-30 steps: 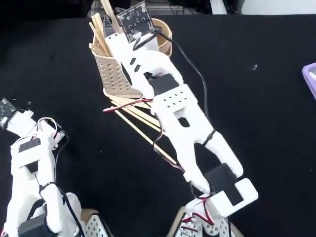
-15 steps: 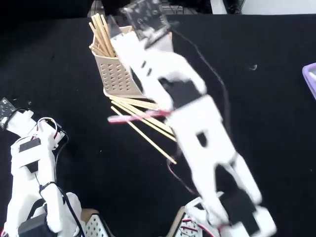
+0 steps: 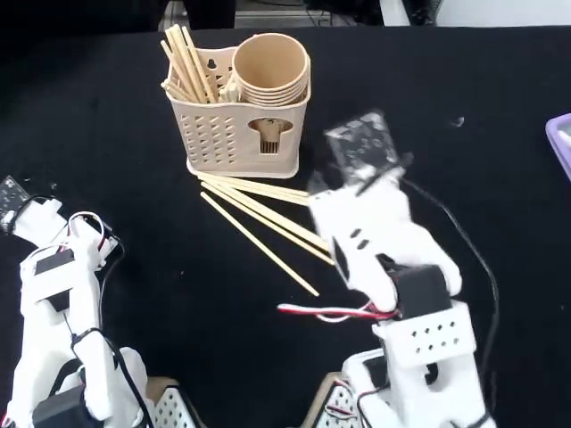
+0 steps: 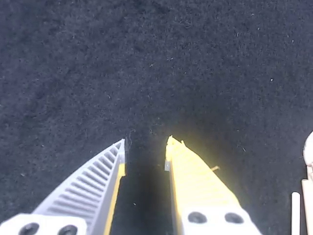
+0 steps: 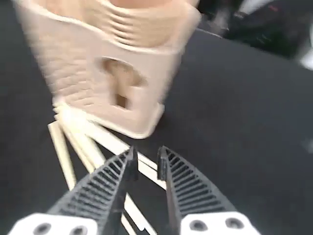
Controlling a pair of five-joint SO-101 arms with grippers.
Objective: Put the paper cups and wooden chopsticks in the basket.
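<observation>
High view first: where do the paper cups [image 3: 271, 64] stand?

Nested in one stack inside the basket [image 3: 236, 143], on its right half. A bundle of chopsticks [image 3: 185, 64] stands upright in the other half, leaning toward the outer corner. My guess is the stack keeps the cups from tipping.

And what is left of the task?

Several loose chopsticks [image 3: 259, 189] lie fanned out flat on the table just in front of the basket's foot, one of them running farther out than the rest. Those are not yet in, so the job looks mostly done but not finished.

What are the grippers doing?

The right gripper [image 5: 146, 157] hangs above the near ends of the loose chopsticks and faces the basket. Its fingers are parted by a slim gap and hold nothing. That seems a sensible spot to pick up a stick. The left gripper [image 4: 145, 144] sits well apart near the table's left side, with its fingers a little apart over bare cloth and nothing between them.

What of the surface and the room?

A black cloth [image 3: 482, 267] covers the table, and a purple object [image 3: 562, 143] pokes in at the right edge.
</observation>
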